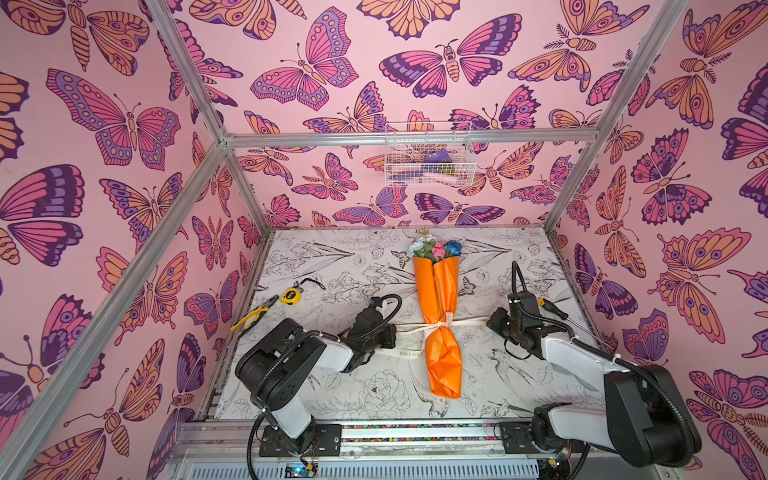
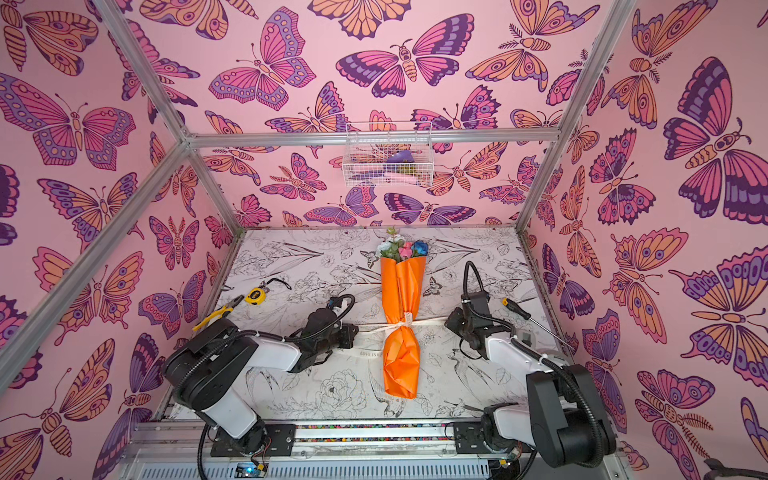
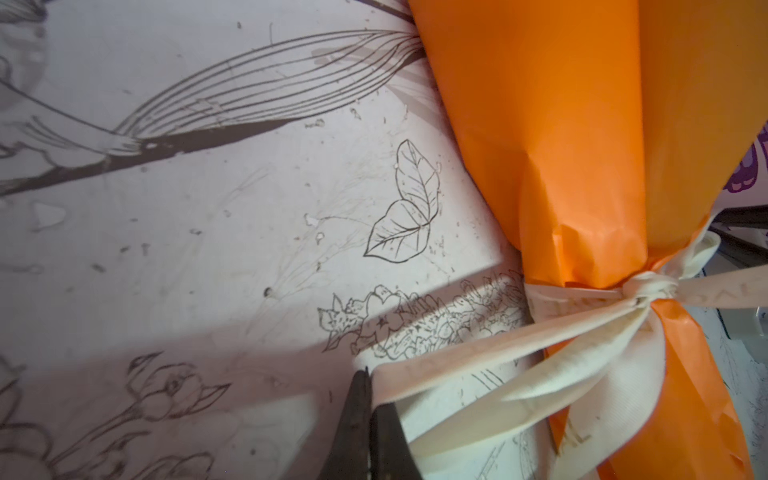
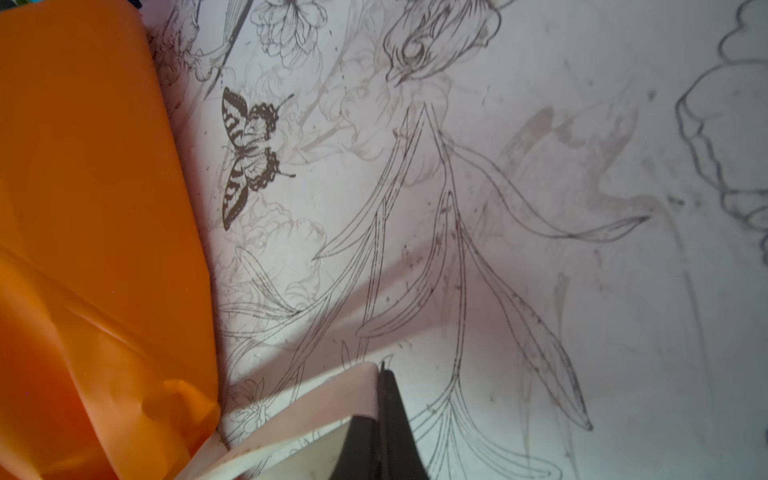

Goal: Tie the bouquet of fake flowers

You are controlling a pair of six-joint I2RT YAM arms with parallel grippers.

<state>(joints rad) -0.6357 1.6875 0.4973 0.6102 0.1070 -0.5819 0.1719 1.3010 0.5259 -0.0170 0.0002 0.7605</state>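
The bouquet of fake flowers (image 1: 440, 291) (image 2: 402, 291) lies lengthwise at the table's middle, with its blooms (image 1: 436, 248) at the far end. Orange wrapping paper (image 3: 561, 124) (image 4: 83, 208) covers the stems. A cream ribbon (image 1: 446, 322) (image 3: 648, 291) is knotted round the narrow waist of the paper. My left gripper (image 1: 390, 336) (image 2: 351, 334) (image 3: 368, 374) sits left of the knot, shut on a folded loop of that ribbon. On the other side, my right gripper (image 1: 492, 322) (image 2: 451, 322) (image 4: 381, 370) is shut on another fold of ribbon (image 4: 324, 399). Both strands run taut to the knot.
Yellow-handled pliers (image 1: 253, 318) and a yellow tape measure (image 1: 290, 296) lie at the table's left. A screwdriver (image 1: 557, 311) lies behind the right arm. A white wire basket (image 1: 428, 156) hangs on the back wall. Walls enclose the table on three sides.
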